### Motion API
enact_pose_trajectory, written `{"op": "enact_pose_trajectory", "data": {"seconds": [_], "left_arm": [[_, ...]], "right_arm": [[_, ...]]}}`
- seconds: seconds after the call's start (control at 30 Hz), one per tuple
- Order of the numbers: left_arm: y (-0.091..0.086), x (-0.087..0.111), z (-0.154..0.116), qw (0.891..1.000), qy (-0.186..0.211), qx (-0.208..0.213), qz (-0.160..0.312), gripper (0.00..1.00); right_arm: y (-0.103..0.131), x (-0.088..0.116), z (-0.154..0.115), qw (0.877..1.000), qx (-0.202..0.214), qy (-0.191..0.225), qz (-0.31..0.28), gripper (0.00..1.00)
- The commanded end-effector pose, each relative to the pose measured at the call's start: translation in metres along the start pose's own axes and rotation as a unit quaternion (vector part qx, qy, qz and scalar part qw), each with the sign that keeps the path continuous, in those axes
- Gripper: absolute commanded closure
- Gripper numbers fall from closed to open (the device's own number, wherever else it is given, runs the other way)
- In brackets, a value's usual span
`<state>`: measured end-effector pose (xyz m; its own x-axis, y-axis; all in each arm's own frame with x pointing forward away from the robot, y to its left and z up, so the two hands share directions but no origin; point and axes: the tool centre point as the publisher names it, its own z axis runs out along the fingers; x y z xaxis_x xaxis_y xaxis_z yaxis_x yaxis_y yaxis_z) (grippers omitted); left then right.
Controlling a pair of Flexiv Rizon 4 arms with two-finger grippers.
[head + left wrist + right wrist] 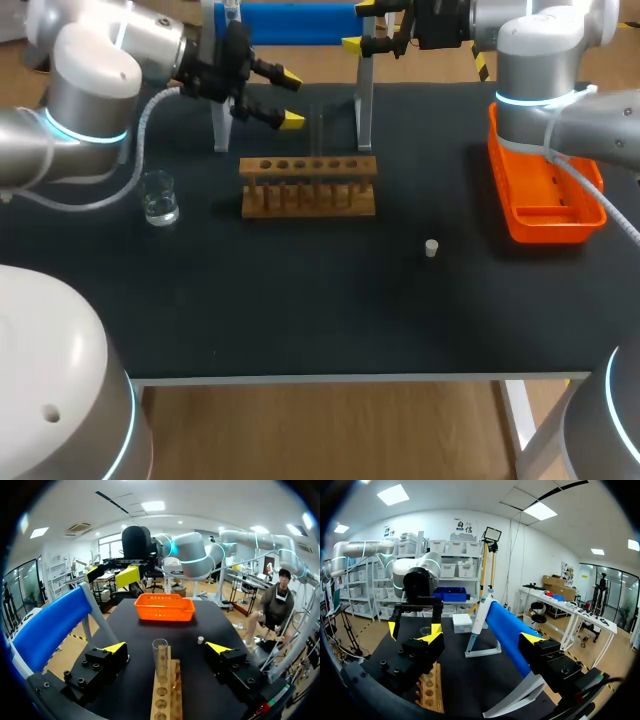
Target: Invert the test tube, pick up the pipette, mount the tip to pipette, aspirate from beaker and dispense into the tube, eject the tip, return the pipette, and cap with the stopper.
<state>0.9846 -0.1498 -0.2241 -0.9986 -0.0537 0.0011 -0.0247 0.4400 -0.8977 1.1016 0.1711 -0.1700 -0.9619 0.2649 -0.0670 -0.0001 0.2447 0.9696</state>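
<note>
A glass test tube [160,660] stands in a middle hole of the wooden rack [308,186], just ahead of and between the fingers of my open left gripper [166,648], which touches nothing. In the head view that gripper [290,99] hovers behind the rack's left part. My right gripper [359,26] is open and empty, high at the back by the blue bar [290,20]. The pipette [479,619] hangs at the far end of that bar, ahead of my right gripper [481,638]. The beaker [159,197] stands left of the rack and the small stopper [431,248] lies to its right.
An orange tray [545,190] sits at the table's right side under my right arm. The stand's white legs [365,110] rise just behind the rack. A white box [462,623] stands beyond the pipette. Open black tabletop lies in front of the rack.
</note>
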Motion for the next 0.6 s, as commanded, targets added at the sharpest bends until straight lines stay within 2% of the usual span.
{"op": "enact_pose_trajectory", "data": {"seconds": [0.03, 0.27, 0.5, 0.6], "left_arm": [[0.004, 0.003, 0.009, 1.0, -0.013, 0.003, -0.003, 0.0], [0.013, 0.003, 0.024, 0.999, -0.03, 0.006, -0.011, 0.0], [0.02, 0.002, 0.039, 0.999, -0.037, -0.03, -0.016, 0.0], [0.022, 0.002, 0.043, 0.999, -0.04, -0.032, -0.012, 0.0]], "right_arm": [[0.001, -0.001, -0.001, 1.0, 0.002, 0.003, 0.0, 0.0], [0.001, -0.001, -0.001, 1.0, 0.002, 0.003, 0.0, 0.0], [0.001, -0.001, -0.001, 1.0, 0.002, 0.003, 0.0, 0.0], [0.001, -0.001, -0.001, 1.0, 0.002, 0.003, 0.0, 0.0]]}}
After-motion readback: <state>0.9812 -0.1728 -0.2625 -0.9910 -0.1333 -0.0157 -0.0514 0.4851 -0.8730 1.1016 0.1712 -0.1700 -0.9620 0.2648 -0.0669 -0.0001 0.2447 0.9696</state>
